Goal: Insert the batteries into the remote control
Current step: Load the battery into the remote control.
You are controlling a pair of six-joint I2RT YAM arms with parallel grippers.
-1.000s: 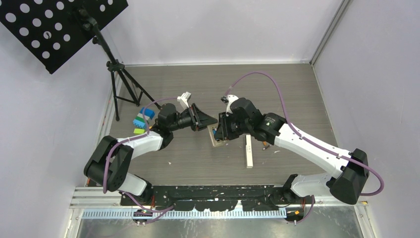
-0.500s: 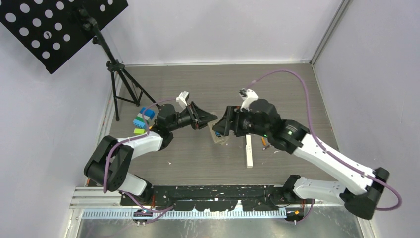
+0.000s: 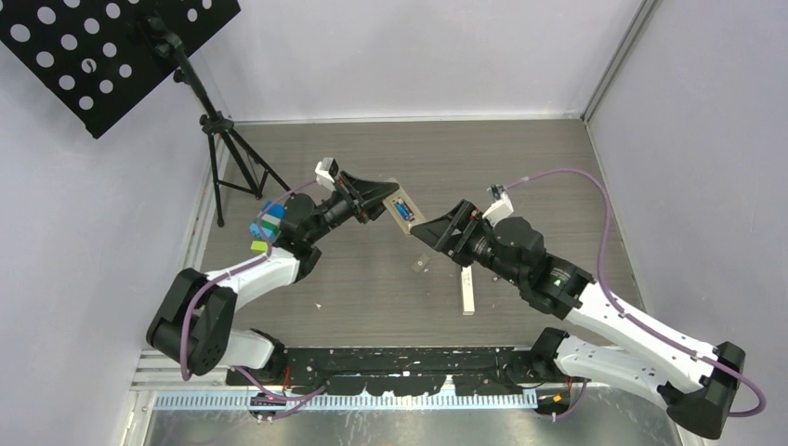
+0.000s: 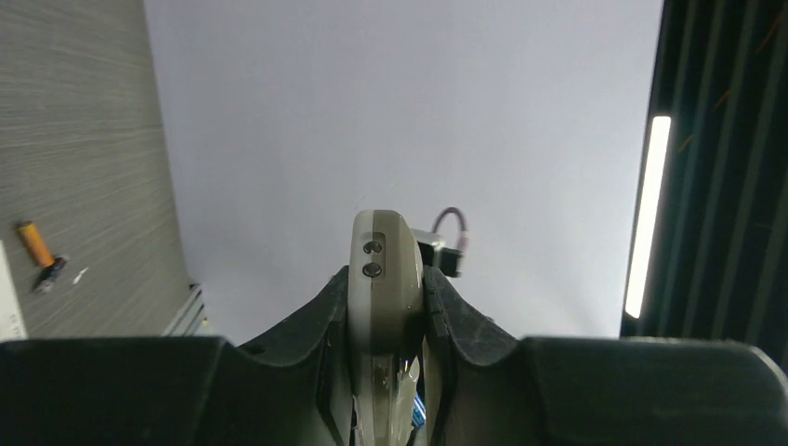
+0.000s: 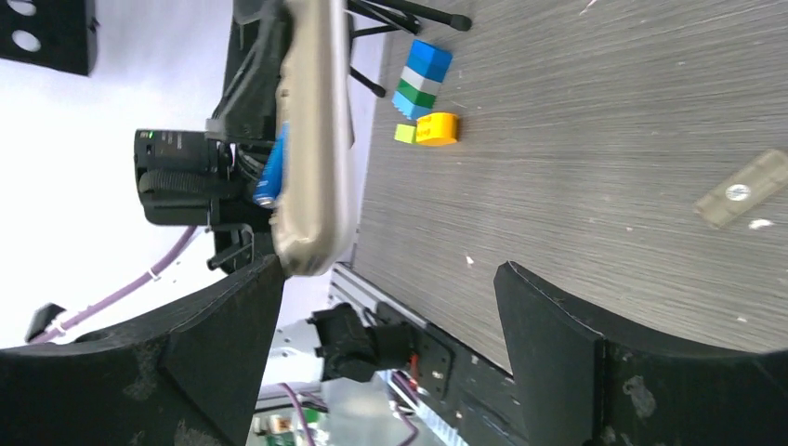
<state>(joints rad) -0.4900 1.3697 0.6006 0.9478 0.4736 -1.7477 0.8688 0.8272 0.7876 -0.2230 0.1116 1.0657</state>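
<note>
My left gripper (image 3: 379, 201) is shut on the beige remote control (image 3: 400, 208) and holds it off the table. In the left wrist view the remote (image 4: 383, 279) stands edge-on between the fingers of that gripper (image 4: 384, 299). A blue battery (image 5: 271, 171) sits in the remote's (image 5: 318, 139) open back. My right gripper (image 3: 439, 229) is open just right of the remote, with nothing between its fingers (image 5: 390, 311). An orange battery (image 4: 35, 243) and a dark one (image 4: 52, 272) lie loose on the table.
A clear battery cover (image 3: 423, 265) lies on the table below the remote, seen too as the cover (image 5: 743, 190). A second, white remote (image 3: 467, 283) lies to its right. Coloured toy blocks (image 3: 266, 226) sit at the left, a music-stand tripod (image 3: 228, 153) behind them.
My right gripper has opened wide and drawn back to the right of the remote. The left arm has lifted the remote higher and toward the back.
</note>
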